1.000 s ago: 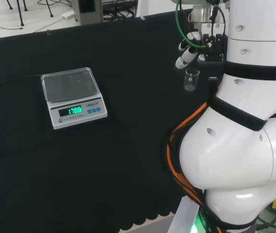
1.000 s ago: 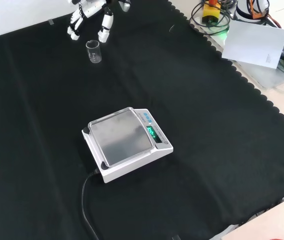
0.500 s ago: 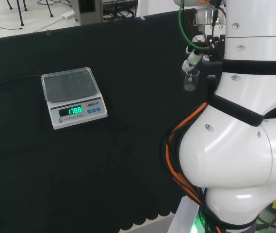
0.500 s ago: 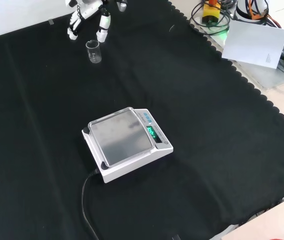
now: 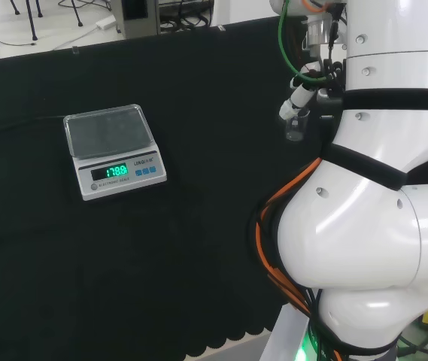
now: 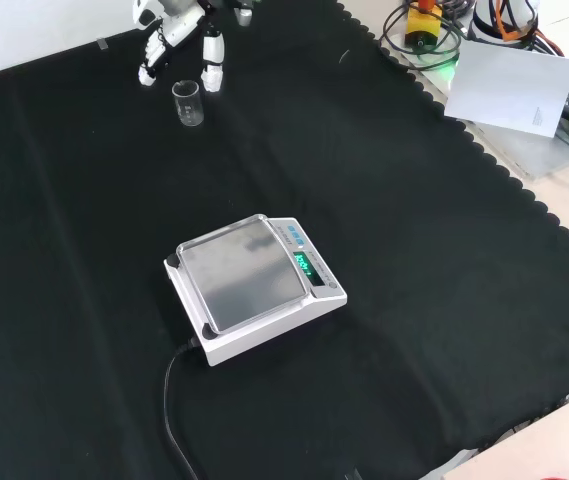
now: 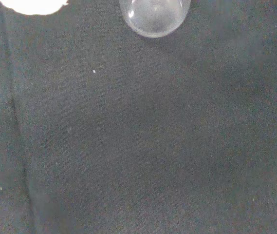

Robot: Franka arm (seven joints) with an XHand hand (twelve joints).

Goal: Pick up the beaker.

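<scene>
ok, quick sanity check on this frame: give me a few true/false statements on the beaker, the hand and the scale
1. The beaker stands upright on the black cloth. True.
2. The hand has its fingers curled round the beaker. False: in the front view the fingers hang to either side above it, with a gap, and the beaker is still on the cloth.
3. The beaker sits on the scale pan. False: it stands on the cloth well away from the scale, which has nothing on its pan.
4. The scale's display is lit green. True.
5. A cable runs from the scale across the cloth. True.
</scene>
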